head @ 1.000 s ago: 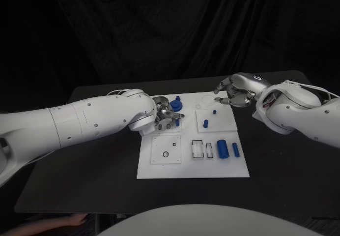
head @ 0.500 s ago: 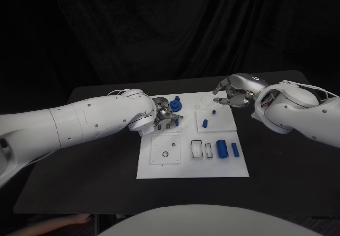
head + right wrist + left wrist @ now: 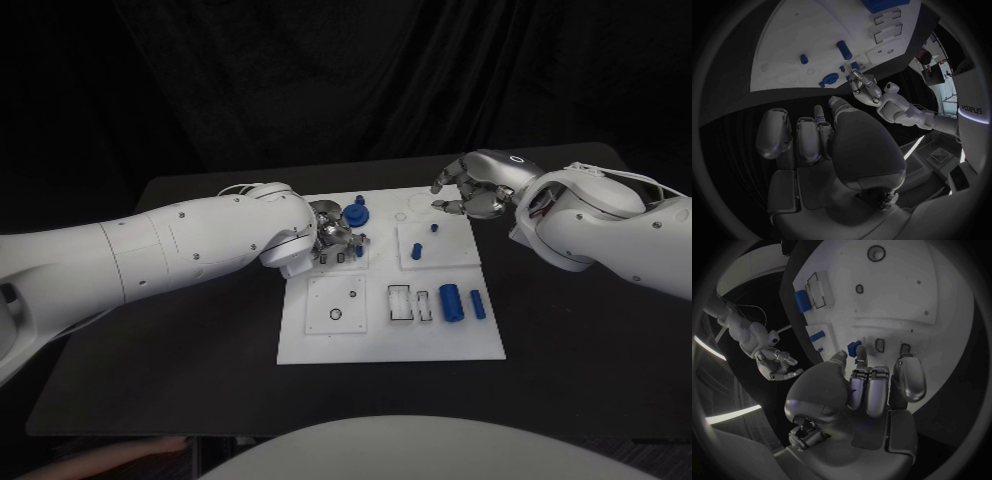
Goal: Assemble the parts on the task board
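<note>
The white task board (image 3: 343, 342) lies mid-table. My left hand (image 3: 333, 241) hovers over its far-left block, thumb and a finger poised over what looks like a small blue part (image 3: 858, 360) beside two narrow slots (image 3: 880, 345). A blue knob (image 3: 358, 211) stands just beyond those fingers. My right hand (image 3: 473, 195) hangs above the board's far right corner, fingers loosely apart and holding nothing. A blue peg (image 3: 436, 227) and a short blue piece (image 3: 417, 250) stand in the right block. A blue cylinder (image 3: 451, 302) and a blue bar (image 3: 477, 304) lie nearer me.
Rectangular outlines (image 3: 401, 303) and a round hole (image 3: 336, 314) mark the board's near half. Black tabletop (image 3: 188, 380) surrounds the board, with a dark curtain behind. The left forearm (image 3: 159, 250) crosses the table's left side.
The left hand's fingers have edged slightly down over the board near the blue knob. The right hand has barely moved.
</note>
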Controlling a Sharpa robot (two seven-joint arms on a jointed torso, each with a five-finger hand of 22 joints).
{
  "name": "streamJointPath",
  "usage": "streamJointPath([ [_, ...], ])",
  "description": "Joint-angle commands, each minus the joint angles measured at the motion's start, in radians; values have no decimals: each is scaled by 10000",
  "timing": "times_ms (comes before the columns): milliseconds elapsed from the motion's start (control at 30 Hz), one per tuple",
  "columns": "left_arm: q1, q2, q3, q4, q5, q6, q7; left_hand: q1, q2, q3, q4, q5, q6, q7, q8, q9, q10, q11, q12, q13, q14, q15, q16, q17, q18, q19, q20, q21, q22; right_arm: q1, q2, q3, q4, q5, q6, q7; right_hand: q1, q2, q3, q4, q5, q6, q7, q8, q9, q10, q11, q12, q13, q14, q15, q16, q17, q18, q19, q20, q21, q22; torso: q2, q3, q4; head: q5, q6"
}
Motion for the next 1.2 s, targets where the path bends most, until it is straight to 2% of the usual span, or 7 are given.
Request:
streamJointPath([
  [33, -15, 41, 9, -20, 25, 209, 139, -27, -101, 116, -14, 54, -87, -14, -67, 64, 1057, -72, 26, 2623, 1037, -85, 65, 2630, -60, -103, 1, -65, -18, -24, -2, 7, 10, -64, 105, -172, 71, -16, 37, 9, -6, 77, -10, 18, -4, -48, 47, -51, 140, 292, 94, -68, -13, 7, -19, 23, -67, 1582, 6, -1, -5, 27, -1],
  [533, -63, 63, 9, -100, 25, 399, 192, -88, -275, 774, -242, 285, -83, -13, -361, 454, 1057, -70, 26, 2623, 1037, -80, 65, 2630, -48, -147, 6, -140, -29, -24, 7, 7, 12, -64, 178, -232, 58, -21, 31, 22, -32, 88, -7, 14, -8, -63, 52, -64, 119, 285, 99, -89, -35, 12, -27, 29, -91, 1576, 4, -1, 1, 25, -1],
  [733, -76, 67, 9, -126, 25, 479, 288, -298, -516, 1635, -434, 733, -54, 8, -721, 778, 1057, -51, 26, 2623, 1037, -64, 65, 2630, -30, -212, 21, -233, -62, -24, 22, 7, -4, -64, 211, -254, 72, -11, 42, 17, -42, 103, -10, 14, -9, -70, 54, -70, 110, 276, 103, -120, -70, 21, -43, 34, -139, 1563, 3, -6, 0, 26, -1],
  [833, -81, 67, 9, -140, 25, 534, 315, -487, -727, 2338, -587, 957, -9, 30, -968, 976, 1057, -40, 26, 2623, 1037, -39, 65, 2630, -20, -259, 39, -297, -77, -24, 23, 7, -16, -64, 231, -268, 72, -11, 42, 17, -42, 103, -10, 14, -9, -70, 54, -70, 110, 276, 103, -120, -70, 21, -43, 34, -139, 1563, 3, -5, 0, 29, -1],
  [900, -84, 65, 9, -149, 25, 565, 330, -709, -919, 2859, -694, 984, 45, 49, -1146, 1138, 1057, -12, 26, 2623, 1037, -25, 65, 2630, -8, -298, 58, -350, -92, -24, 25, 7, -24, -64, 240, -275, 79, -6, 48, 14, -42, 111, -11, 15, -10, -83, 55, -81, 92, 274, 104, -127, -77, 24, -47, 36, -152, 1560, 3, -3, 7, 19, -1],
  [1000, -89, 62, 9, -160, 25, 602, 350, -946, -1082, 3314, -794, 986, 103, 67, -1311, 1296, 1044, 5, 16, 2612, 1037, -9, 65, 2630, -4, -317, 76, -387, -81, -24, 30, 7, -33, -64, 254, -282, 85, -5, 51, 11, -41, 116, -11, 16, -10, -97, 55, -91, 74, 266, 105, -152, -105, 30, -57, 37, -185, 1552, 2, -3, 10, 17, -1],
  [1200, -98, 45, 9, -158, 25, 634, 367, -1120, -1208, 3755, -954, 1011, 151, 81, -1509, 1417, 1012, 21, -8, 2588, 1037, 10, 65, 2630, 7, -352, 92, -439, -90, -24, 37, 7, -39, -64, 286, -303, 91, -5, 54, 8, -40, 121, -11, 16, -10, -113, 56, -104, 52, 263, 106, -162, -116, 34, -64, 39, -206, 1546, 5, -1, 11, 29, -1],
])
